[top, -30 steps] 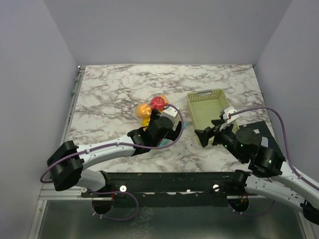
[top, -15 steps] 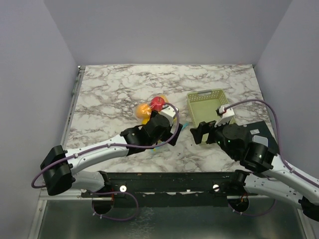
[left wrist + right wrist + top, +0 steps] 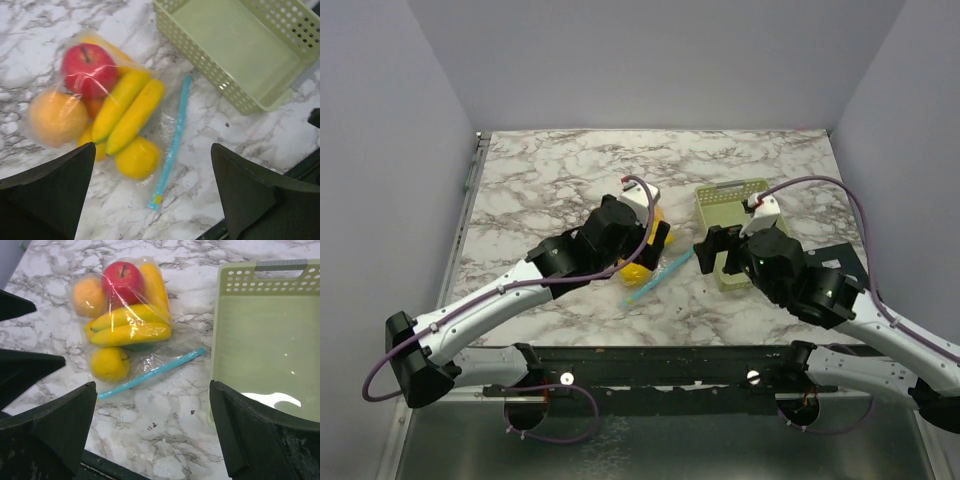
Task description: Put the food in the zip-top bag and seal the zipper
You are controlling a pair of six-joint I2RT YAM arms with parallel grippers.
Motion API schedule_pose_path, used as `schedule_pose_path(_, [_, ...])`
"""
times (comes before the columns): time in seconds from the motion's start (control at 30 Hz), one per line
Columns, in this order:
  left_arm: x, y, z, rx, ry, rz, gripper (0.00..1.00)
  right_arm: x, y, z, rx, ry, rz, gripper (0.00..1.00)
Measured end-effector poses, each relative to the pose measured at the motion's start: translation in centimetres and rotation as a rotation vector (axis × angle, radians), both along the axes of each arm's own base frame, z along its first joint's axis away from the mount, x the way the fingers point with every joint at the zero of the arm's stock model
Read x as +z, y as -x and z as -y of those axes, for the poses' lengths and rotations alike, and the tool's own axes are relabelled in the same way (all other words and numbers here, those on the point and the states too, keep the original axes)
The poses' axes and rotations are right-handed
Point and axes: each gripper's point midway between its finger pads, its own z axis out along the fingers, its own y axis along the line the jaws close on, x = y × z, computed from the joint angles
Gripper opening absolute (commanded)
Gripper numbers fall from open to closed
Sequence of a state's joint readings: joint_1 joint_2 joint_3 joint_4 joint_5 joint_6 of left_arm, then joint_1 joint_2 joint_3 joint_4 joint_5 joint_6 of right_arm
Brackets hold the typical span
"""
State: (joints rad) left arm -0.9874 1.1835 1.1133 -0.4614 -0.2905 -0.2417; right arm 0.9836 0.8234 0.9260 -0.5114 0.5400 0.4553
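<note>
1. Since the red toy apple (image 3: 122, 277), round orange fruit (image 3: 86, 297), yellow plastic bananas (image 3: 130, 327) and yellow lemon (image 3: 109, 364) all lie inside the clear crinkly zip-top bag (image 3: 155, 357), filling looks done.
2. That bag rests on the marbled desk (image 3: 165, 440), just beside the pale green slotted basket (image 3: 216, 340).
3. Its light blue zipper strip (image 3: 150, 372) lies flat; whether it is pressed closed I cannot tell, so sealing may remain.
4. Left pincer (image 3: 152, 147) and right pincer (image 3: 152, 385) hover above, jaws spread wide, gripping nothing.

The left arm (image 3: 510, 285) has swung up toward mid-frame, its fingers (image 3: 50, 195) now hanging over the zip-top bag (image 3: 167, 120). The right arm (image 3: 800, 285) has barely moved, and the zipper (image 3: 660, 272) now shows in full.
</note>
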Motion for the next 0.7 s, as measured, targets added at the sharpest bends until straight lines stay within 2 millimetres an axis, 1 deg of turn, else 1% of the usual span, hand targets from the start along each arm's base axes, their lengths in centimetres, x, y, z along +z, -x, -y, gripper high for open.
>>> schedule_pose_path(0.07, [0.9, -1.4, -1.4, 0.045, 0.010, 0.011, 0.99, 0.1, -0.8, -0.1, -0.018, 0.018, -0.013, 1.00])
schedule_pose_path(0.13, [1.4, -3.0, -3.3, 0.100, 0.011, 0.020, 0.99, 0.0, -1.8, 0.5, -0.049, 0.027, -0.024, 1.00])
schedule_pose_path(0.2, [1.6, -4.4, -5.3, 0.154, 0.006, 0.025, 0.99, 0.4, -3.2, 1.8, -0.096, 0.018, -0.034, 1.00])
schedule_pose_path(0.3, [1.5, -6.0, -7.7, 0.219, -0.001, 0.020, 0.99, 0.8, -5.1, 4.0, -0.154, -0.011, -0.051, 1.00])
schedule_pose_path(0.37, [1.5, -6.8, -9.0, 0.259, 0.001, 0.016, 0.99, 0.7, -6.0, 5.5, -0.189, -0.026, -0.067, 1.00])
schedule_pose_path(0.43, [1.6, -7.6, -10.4, 0.304, 0.010, 0.020, 0.99, 0.5, -6.6, 6.5, -0.204, -0.037, -0.081, 1.00])
schedule_pose_path(0.53, [1.7, -7.7, -12.2, 0.353, 0.030, 0.036, 0.99, 0.6, -7.0, 7.6, -0.206, -0.067, -0.096, 1.00])
schedule_pose_path(0.63, [2.0, -6.9, -13.6, 0.382, 0.060, 0.069, 0.99, 1.1, -6.8, 8.2, -0.191, -0.091, -0.087, 1.00])
schedule_pose_path(0.7, [2.2, -6.2, -14.1, 0.385, 0.082, 0.092, 0.99, 1.7, -6.3, 8.4, -0.178, -0.099, -0.062, 1.00])
